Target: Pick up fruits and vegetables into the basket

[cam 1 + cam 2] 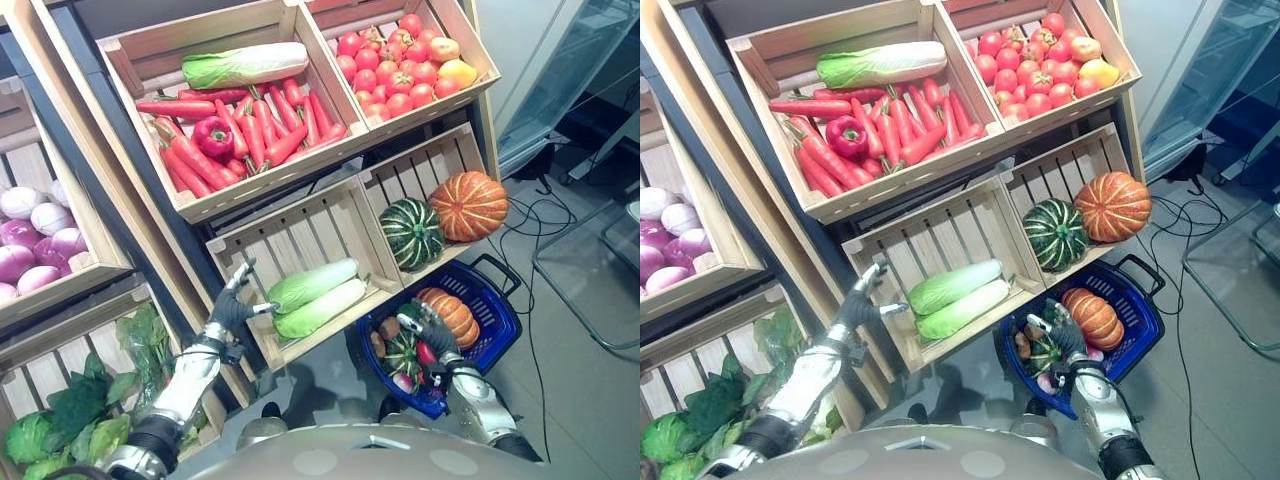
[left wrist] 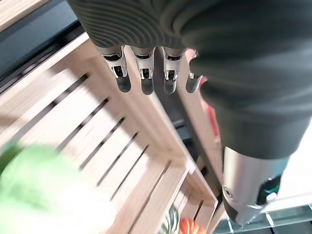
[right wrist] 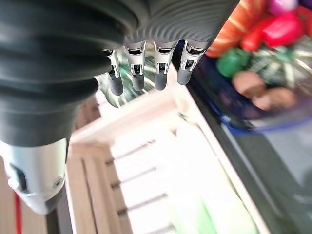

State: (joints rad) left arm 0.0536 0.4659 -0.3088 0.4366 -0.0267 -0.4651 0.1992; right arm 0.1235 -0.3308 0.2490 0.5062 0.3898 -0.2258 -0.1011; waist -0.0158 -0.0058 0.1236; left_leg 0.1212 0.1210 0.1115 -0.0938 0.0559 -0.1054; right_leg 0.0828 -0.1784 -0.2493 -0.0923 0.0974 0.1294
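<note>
Beside the two cabbages [image 1: 315, 297] in the lower wooden crate [image 1: 255, 240], the left hand [image 1: 232, 300] hangs with fingers relaxed, empty. Over the blue basket [image 1: 497, 312], holding pumpkins and small produce, the right hand [image 1: 432, 330] hovers open.

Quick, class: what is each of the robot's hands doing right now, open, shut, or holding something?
Left hand: open, fingers straight, beside the cabbages, holding nothing.
Right hand: open, fingers straight, over the blue basket, holding nothing.
</note>
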